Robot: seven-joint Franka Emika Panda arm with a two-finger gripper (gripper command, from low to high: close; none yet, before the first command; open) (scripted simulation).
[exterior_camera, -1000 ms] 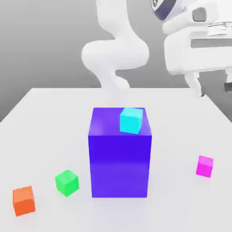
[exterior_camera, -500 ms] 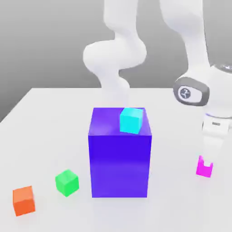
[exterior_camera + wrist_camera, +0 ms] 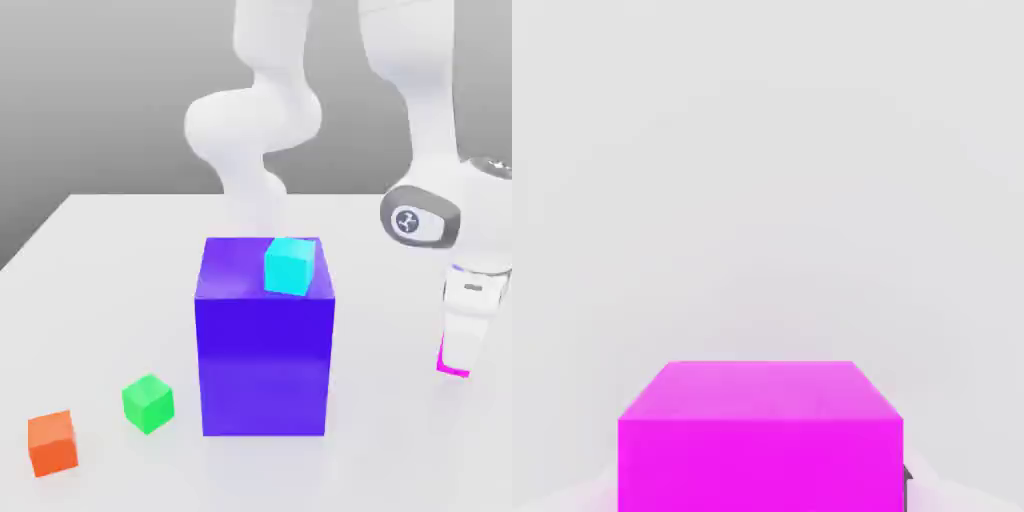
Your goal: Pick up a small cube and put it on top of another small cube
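The small cube [image 3: 441, 360], bright magenta, is held just above the white table at the exterior view's right, mostly covered by my gripper [image 3: 458, 348]. The gripper has come straight down over it, and its white fingers stand on either side of the cube and are shut on it. In the hand view the magenta cube [image 3: 760, 436] looms large and close, already lifted a little off the table. The other small cube [image 3: 148, 403], bright green, sits on the table toward the exterior view's left, in front of the big block's corner and far from the gripper.
A big blue-purple block [image 3: 265, 345] stands in the middle of the table [image 3: 110, 260], with a cyan cube [image 3: 290, 266] on its top. An orange cube [image 3: 52, 442] lies at the near left. The arm's base rises behind the block.
The gripper dropped from high at the right down onto the magenta cube, then its open fingers closed on it. The other cubes have not moved.
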